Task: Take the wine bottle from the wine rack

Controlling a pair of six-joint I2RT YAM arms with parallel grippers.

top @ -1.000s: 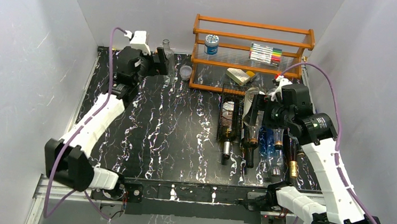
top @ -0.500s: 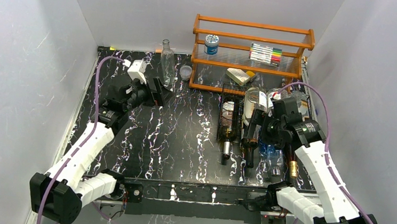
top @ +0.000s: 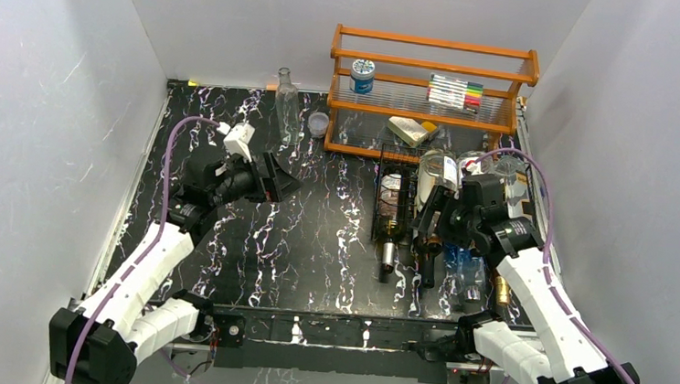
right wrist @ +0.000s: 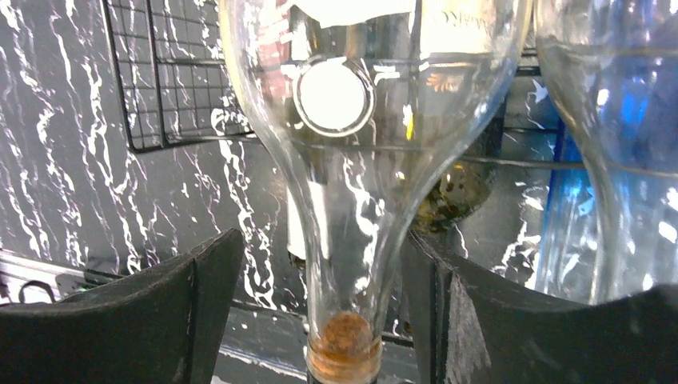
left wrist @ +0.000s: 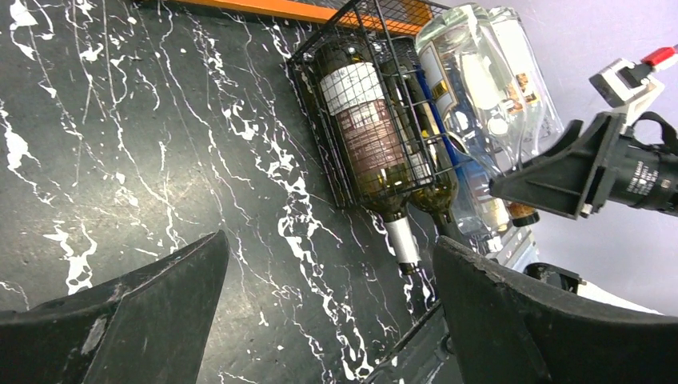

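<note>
Right wrist: right jaws open astride neck of clear glass wine bottle [right wrist: 345, 232], unclamped; nxt needs clamp + slide off black wire-mesh rack [right wrist: 172, 88]; left jaws open.

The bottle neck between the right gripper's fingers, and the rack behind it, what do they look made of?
The bottle looks like clear glossy glass: see-through, with bright reflections. The wine rack is a thin black wire grid, likely painted metal.
</note>
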